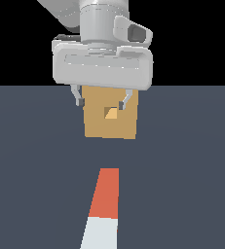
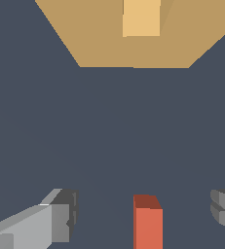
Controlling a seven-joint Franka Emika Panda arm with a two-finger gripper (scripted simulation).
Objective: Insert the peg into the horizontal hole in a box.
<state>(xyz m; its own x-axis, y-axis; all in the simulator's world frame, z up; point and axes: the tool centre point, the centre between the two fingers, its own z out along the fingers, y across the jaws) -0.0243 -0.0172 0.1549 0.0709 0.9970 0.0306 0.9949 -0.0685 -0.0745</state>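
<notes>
the box stands upright on the dark grey floor, its tan face toward the exterior camera; the hole at its centre shows only a lighter tan inner wall, with nothing lodged in it; the peg lies flat on the floor at about 6 o'clock from the box in the exterior view, well apart from it, red-orange half toward the box and pale half nearer the camera, whose end is cut off by the frame edge; the gripper hangs in front of the box's upper part, at 12 o'clock from the peg and clear of it, fingers spread apart and holding nothing; in the wrist view the red end of the peg sits between the two fingertips, touching neither; the box's top edge is hidden behind the gripper body.
</notes>
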